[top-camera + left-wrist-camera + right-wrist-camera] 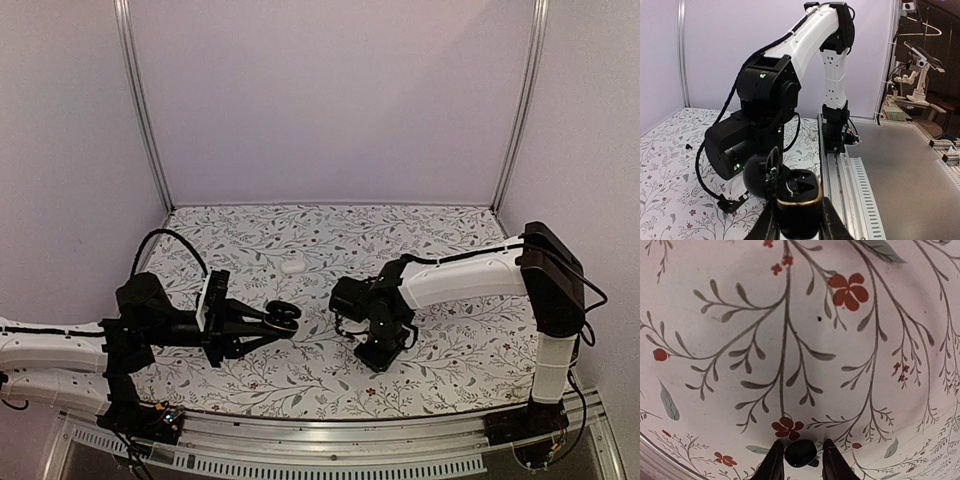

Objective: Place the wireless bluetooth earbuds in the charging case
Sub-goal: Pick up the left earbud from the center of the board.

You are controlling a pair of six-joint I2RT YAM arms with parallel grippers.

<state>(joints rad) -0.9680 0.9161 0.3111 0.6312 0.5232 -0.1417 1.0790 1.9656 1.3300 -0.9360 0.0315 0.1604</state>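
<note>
- Right gripper (801, 462): jaws almost together, closing on one earbud (800, 453) between the fingertips (774, 465), not yet gripped. It is a small, dark, rounded piece.
- The right gripper points straight down over the floral cloth (450, 350). A red flower sits just at 12 o'clock of the earbud in the right wrist view.
- Left gripper (798, 215): jaws part-closed, clamping the black case (799, 197) by its two sides.
- The case sits upright with a gold rim around its mouth. Its lid (757, 177) is swung open toward 9 o'clock in the left wrist view.
- The inside of the case is dark and glossy. Cannot tell whether an earbud is seated in it.
- Top view: the held case lies at 9 o'clock of the right gripper, near it but apart. Both are over the near half of the cloth.
- Second earbud: not identified. A dark speck (688, 146) lies on the cloth at 9 o'clock in the left wrist view, too small to name.
- A white pebble-shaped case (293, 265) rests on the cloth at 12 o'clock of the black case, well apart from both grippers.
</note>
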